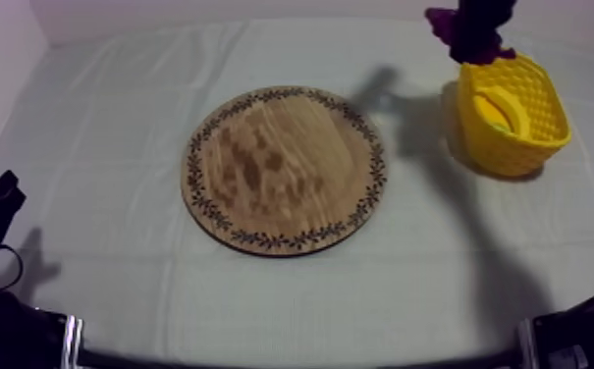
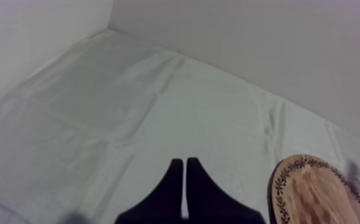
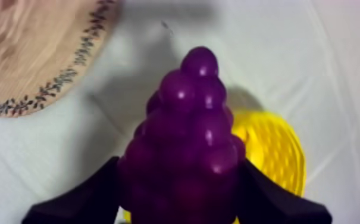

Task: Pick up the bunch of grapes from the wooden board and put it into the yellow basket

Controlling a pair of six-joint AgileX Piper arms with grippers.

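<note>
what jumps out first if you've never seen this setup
The purple bunch of grapes, clamped in the right gripper, hangs above the yellow lattice basket at the far right of the table. The round wooden board with a patterned rim lies bare mid-table, and the left gripper rests shut at the near left.

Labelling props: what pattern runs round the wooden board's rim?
A dark leaf-and-flower band circles the wooden board, clearest in the top view.
</note>
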